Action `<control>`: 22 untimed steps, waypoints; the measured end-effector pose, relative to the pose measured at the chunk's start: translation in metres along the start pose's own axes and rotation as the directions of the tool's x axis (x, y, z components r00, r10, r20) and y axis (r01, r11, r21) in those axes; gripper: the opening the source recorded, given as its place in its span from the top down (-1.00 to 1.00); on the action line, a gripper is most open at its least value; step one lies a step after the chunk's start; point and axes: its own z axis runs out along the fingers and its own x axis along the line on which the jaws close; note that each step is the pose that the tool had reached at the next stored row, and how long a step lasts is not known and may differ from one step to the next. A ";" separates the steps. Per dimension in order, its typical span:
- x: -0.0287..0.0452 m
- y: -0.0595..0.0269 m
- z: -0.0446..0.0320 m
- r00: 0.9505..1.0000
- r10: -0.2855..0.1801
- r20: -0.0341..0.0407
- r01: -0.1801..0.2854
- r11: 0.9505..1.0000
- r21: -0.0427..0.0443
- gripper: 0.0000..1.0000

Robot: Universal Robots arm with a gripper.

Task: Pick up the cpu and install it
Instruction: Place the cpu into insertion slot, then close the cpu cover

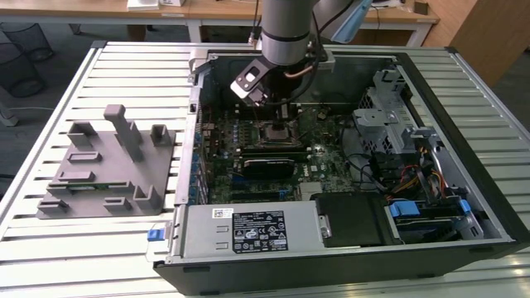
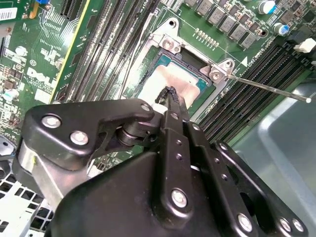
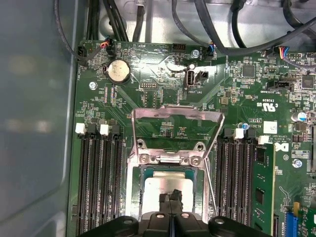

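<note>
The cpu (image 3: 155, 190) lies flat in the socket on the green motherboard (image 3: 148, 64), its pale silver top up. It also appears in the second wrist view as the cpu (image 2: 185, 81). My gripper (image 3: 171, 197) is shut, its two black fingertips (image 2: 170, 95) pressed together right over the middle of the chip's top, with nothing between them. Whether the tips touch the chip I cannot tell. The socket's metal load plate (image 3: 177, 116) is swung up and open, and its thin lever (image 2: 266, 86) sticks out free. In the exterior view my gripper (image 1: 277, 121) reaches down into the open computer case (image 1: 488, 205).
Rows of black memory slots (image 3: 98, 182) flank the socket, and a green memory stick (image 3: 264, 182) sits in one. Cables (image 3: 212, 29) run along the board's edge. A grey fixture (image 1: 108, 167) stands on the slatted table at the exterior view's left. Drive cages (image 1: 389, 124) fill the case's other side.
</note>
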 end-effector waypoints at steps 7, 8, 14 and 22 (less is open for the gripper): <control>-0.0001 0.0001 -0.0044 1.000 0.000 0.000 0.000 1.000 0.000 0.79; -0.0001 0.0002 -0.0052 1.000 0.000 0.000 0.000 1.000 0.000 0.79; -0.0002 0.0004 -0.0109 1.000 0.000 0.000 0.000 1.000 0.000 0.79; -0.0003 0.0006 -0.0187 1.000 0.000 0.000 0.000 1.000 0.000 0.79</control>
